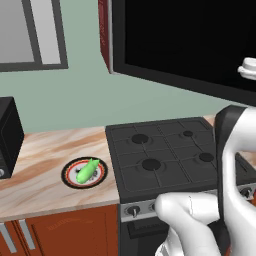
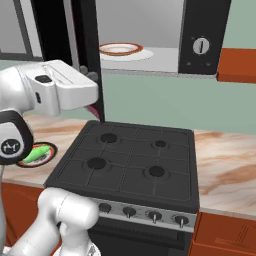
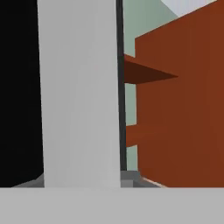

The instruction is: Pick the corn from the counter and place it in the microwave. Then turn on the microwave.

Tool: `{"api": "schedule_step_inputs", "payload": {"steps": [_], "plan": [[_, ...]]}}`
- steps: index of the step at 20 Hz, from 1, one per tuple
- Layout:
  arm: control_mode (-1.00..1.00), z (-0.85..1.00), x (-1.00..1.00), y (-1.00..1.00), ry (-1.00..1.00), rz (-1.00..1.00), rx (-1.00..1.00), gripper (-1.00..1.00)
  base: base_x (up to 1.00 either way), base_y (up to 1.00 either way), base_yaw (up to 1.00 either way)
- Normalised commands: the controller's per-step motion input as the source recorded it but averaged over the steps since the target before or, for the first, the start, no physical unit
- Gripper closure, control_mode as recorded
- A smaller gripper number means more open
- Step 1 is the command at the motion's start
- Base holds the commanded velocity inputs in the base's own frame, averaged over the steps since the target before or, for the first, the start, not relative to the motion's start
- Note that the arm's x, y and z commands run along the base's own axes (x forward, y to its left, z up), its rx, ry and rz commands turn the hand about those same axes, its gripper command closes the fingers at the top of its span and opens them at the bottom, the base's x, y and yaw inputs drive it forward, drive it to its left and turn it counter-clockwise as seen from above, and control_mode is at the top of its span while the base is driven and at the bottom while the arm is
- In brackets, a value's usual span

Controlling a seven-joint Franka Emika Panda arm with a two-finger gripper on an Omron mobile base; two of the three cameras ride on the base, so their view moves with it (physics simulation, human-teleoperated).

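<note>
Left base view: corn (image 1: 87,171) lies on a round plate (image 1: 70,179) on the counter (image 1: 35,185), at nine o'clock of the stovetop (image 1: 165,155). Microwave door (image 1: 185,40) swung open overhead.

Right base view: microwave (image 2: 145,55) cavity open, inner plate (image 2: 120,48) bare. The hand sits up at the door edge; corn (image 2: 36,153) low at seven o'clock of it, well apart.

Hand view: door edge (image 3: 78,92) close; jaw width cannot be told.

Step, as judged: door opened, pickup not begun. Next: descend to the corn with jaws spread.
</note>
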Motion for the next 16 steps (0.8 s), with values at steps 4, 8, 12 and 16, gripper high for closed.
{"api": "schedule_step_inputs", "payload": {"steps": [4, 8, 12, 16], "plan": [[-1.0, 0.02, -0.66, 0.24, -0.07, -0.04, -0.03, 1.0, 0.0, 0.0, 0.0], [-1.0, 0.0, -0.61, 0.23, -0.06, -0.04, -0.03, 1.0, 0.0, 0.0, 0.0], [-1.0, 0.01, -0.62, 0.23, -0.05, -0.04, -0.03, 1.0, 0.0, 0.0, 0.0], [-1.0, 0.02, -0.61, 0.22, -0.04, -0.04, -0.02, 1.0, 0.0, 0.0, 0.0]]}}
